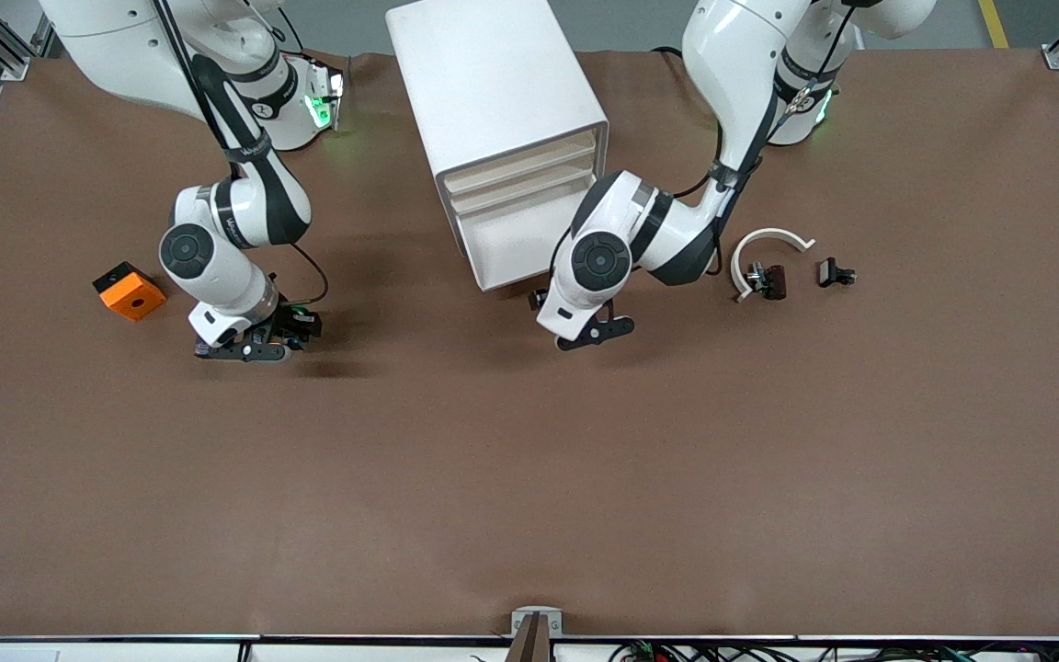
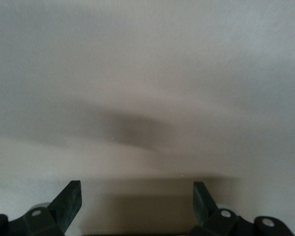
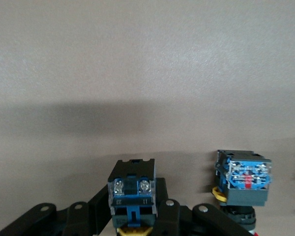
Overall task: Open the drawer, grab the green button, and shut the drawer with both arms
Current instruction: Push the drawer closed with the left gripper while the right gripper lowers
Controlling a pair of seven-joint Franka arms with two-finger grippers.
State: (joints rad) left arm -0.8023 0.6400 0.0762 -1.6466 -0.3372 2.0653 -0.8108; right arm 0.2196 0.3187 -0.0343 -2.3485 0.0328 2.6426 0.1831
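Observation:
The white drawer cabinet [image 1: 502, 110] stands at the middle of the table near the arms' bases, with its lowest drawer a little open. My left gripper [image 1: 543, 296] is open right at the lowest drawer front [image 1: 516, 244]. The left wrist view fills with the bare table top, and nothing lies between the fingers [image 2: 69, 201]. Low over the table toward the right arm's end, my right gripper [image 1: 301, 324] is shut on the button [image 3: 132, 189]. Its black and blue body and yellow ring show; its cap is hidden.
A second button [image 3: 243, 179] with a red part stands on the table beside the held one. An orange block [image 1: 130, 291] lies toward the right arm's end. A white curved piece [image 1: 768, 241] and two small dark parts [image 1: 835, 273] lie toward the left arm's end.

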